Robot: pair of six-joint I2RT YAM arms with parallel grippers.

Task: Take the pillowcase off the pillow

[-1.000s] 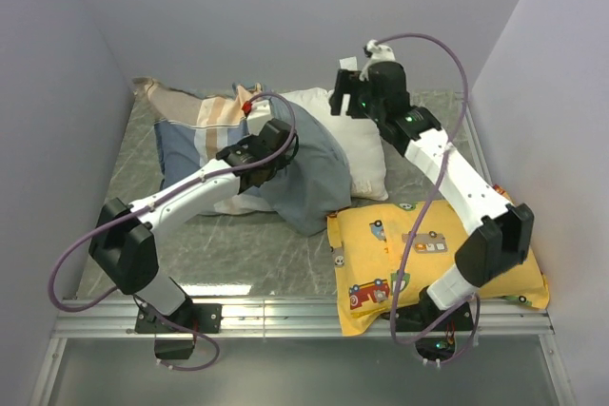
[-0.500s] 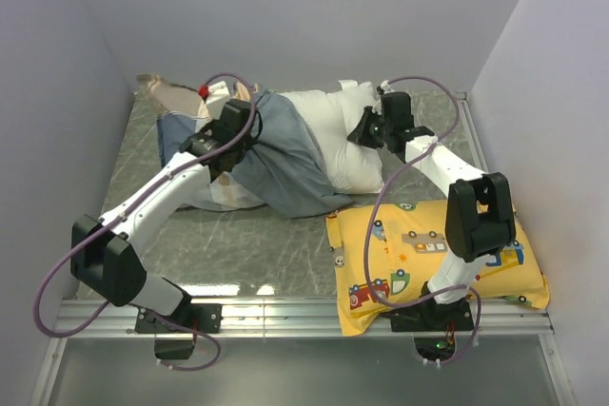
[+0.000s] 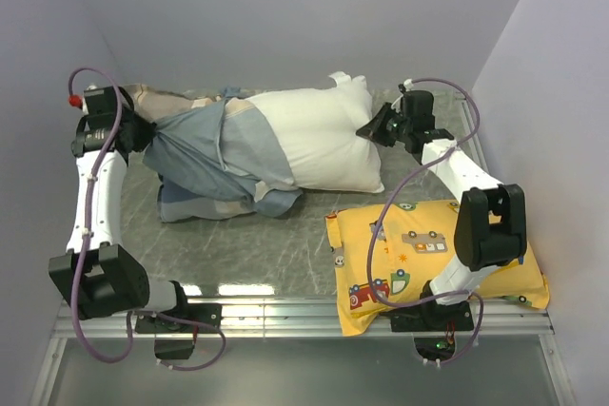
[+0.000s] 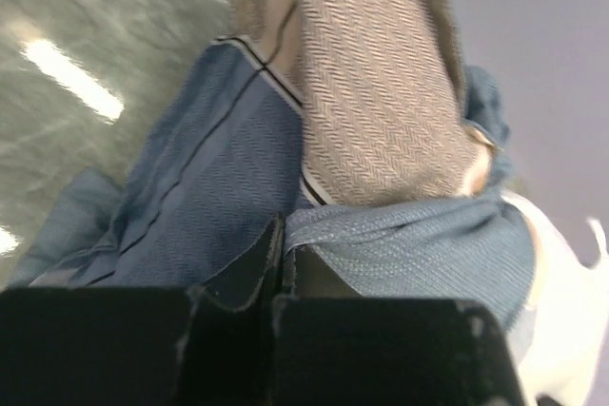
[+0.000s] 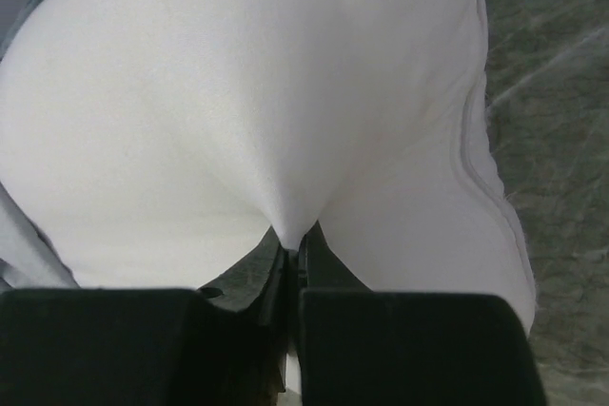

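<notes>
Surface: grey marbled table, glare patches near its front rail. Pale lilac walls box it in on 3 sides. Yellow cloth w/ vehicle print lies just in front of the pillow, at its right end, and part of it overhangs the rail.

Pillow lies lengthwise along the back of the table, white, right approx two-thirds bare. Pillowcase covers its left end and trails off to the left of it in a bunched, taut fan. A blue-striped flap lies flat in front of the pillow's left end.

You've got the left gripper well left of the pillow, by the left wall, fingers pinched tight on a fold of pillowcase. Wrist cam shows blue and beige herringbone cloth running away from the jaws toward the pillow. Right gripper sits at the pillow's right edge, fingers clamped on a pucker of white pillow fabric.

Vs 0.5 s ago: left gripper was over the pillow's left part; now it's swung far out left of it, dragging the pillowcase w/ it. More white shows, and the pillow is pulled longer and flatter. Right gripper has shifted slightly rightward, same pinch on the pillow.

Vs 1.0 s ago: right gripper was raised over the pillow's back edge, and cloth hid most of the pillow.
</notes>
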